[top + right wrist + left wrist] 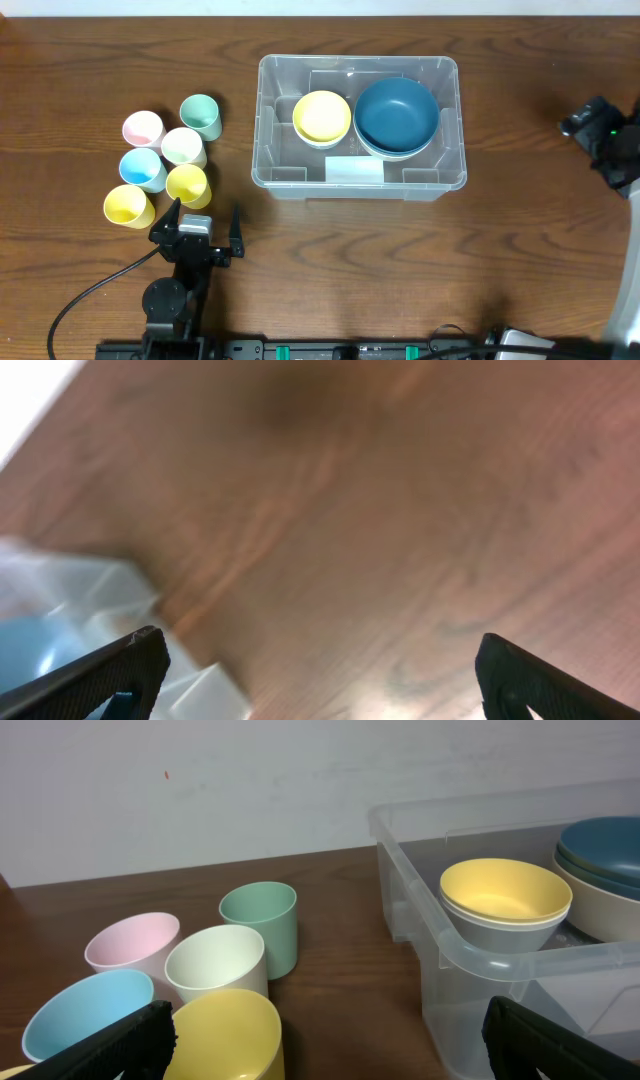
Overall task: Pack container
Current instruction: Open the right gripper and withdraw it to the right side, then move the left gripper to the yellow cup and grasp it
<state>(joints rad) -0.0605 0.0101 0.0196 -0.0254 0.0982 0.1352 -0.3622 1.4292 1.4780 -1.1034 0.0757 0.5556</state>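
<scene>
1. Noted left tool (207,212) wide open, empty, fingertip just beside yellow cup (187,184).
2. Noted right tool (320,685) spread wide, gripping nothing, over bare bench (520,260), right of container (452,120).
3. Found container mid-bench, upright. Inside: yellow bowl (321,115) left, blue bowl (397,113) right, side by side.
4. Counted 6 cups (183,146) clustered left of container, apart from it.

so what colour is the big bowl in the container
The big bowl is dark blue, clearest in the overhead view.
</scene>
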